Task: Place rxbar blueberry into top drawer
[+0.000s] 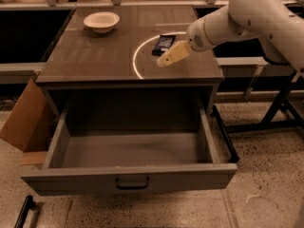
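The rxbar blueberry (164, 43), a dark flat wrapper with pale print, lies on the brown tabletop (99, 56) right of centre, inside a bright ring of light. My gripper (167, 59), with pale tan fingers, hangs from the white arm at the right and sits just in front of and right of the bar, close above the tabletop. The top drawer (128, 179) stands pulled wide open below the table, grey and empty, with a dark handle (132, 183) on its front panel.
A white bowl (101, 21) sits at the back left of the tabletop. A cardboard flap (21, 120) leans against the table's left side. Dark metal frame legs (280, 108) stand to the right on the speckled floor.
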`<state>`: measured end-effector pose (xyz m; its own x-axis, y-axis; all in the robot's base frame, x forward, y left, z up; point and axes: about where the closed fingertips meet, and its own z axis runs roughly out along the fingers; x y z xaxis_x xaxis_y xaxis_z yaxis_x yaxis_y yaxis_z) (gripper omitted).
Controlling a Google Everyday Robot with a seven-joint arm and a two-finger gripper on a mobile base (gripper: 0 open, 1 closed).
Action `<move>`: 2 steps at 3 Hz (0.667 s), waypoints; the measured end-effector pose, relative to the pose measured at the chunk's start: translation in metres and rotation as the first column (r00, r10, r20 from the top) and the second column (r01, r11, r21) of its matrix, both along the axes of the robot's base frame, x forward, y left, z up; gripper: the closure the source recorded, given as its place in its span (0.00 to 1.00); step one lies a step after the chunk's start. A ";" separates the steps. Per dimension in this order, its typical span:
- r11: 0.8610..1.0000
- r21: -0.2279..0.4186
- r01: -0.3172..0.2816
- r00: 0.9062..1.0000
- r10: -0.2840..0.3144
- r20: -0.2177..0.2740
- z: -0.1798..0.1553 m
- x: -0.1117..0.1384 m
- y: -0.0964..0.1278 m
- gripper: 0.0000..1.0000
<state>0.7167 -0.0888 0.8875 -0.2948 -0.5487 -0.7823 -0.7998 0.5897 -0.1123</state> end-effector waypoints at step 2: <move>0.995 0.059 0.079 0.997 -0.077 -0.025 -0.020 0.056 0.025 0.00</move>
<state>0.7724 -0.0638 0.8674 -0.3527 -0.4758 -0.8058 -0.7531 0.6554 -0.0573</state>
